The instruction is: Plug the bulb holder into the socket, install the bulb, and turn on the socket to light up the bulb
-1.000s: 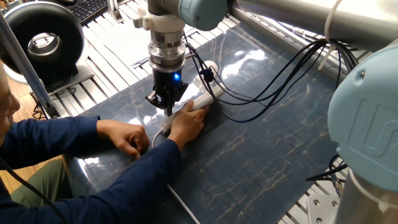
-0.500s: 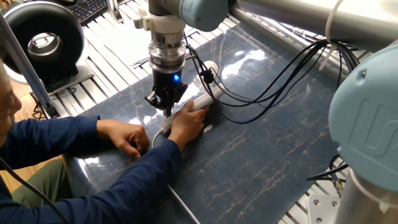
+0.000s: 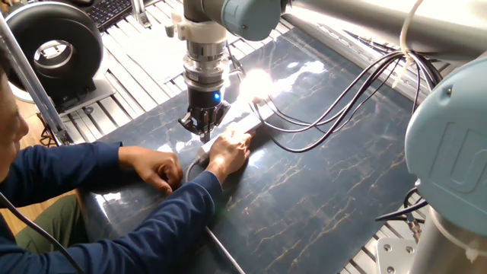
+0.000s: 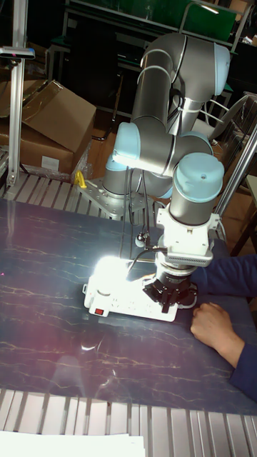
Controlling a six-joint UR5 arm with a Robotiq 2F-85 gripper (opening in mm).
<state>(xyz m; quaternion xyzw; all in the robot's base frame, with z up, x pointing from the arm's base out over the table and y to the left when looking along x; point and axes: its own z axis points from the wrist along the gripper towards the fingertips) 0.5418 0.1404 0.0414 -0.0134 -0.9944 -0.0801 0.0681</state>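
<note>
Socket [image 4: 132,305] on table [image 3: 327,190]; bulb [image 4: 114,275] glowing at its far end; gripper [image 4: 168,303] pressing down on socket, jaw opening indiscernible; person's hand [image 3: 228,152] steadying socket.

You see a dark blue marbled table [image 3: 319,183] set on a ribbed aluminium frame [image 4: 64,421]. Behind it, cardboard boxes [image 4: 50,125] lean against dim shelving. A black round fan [image 3: 53,49] and keyboard [image 3: 110,9] sit beyond the table's edge.
</note>
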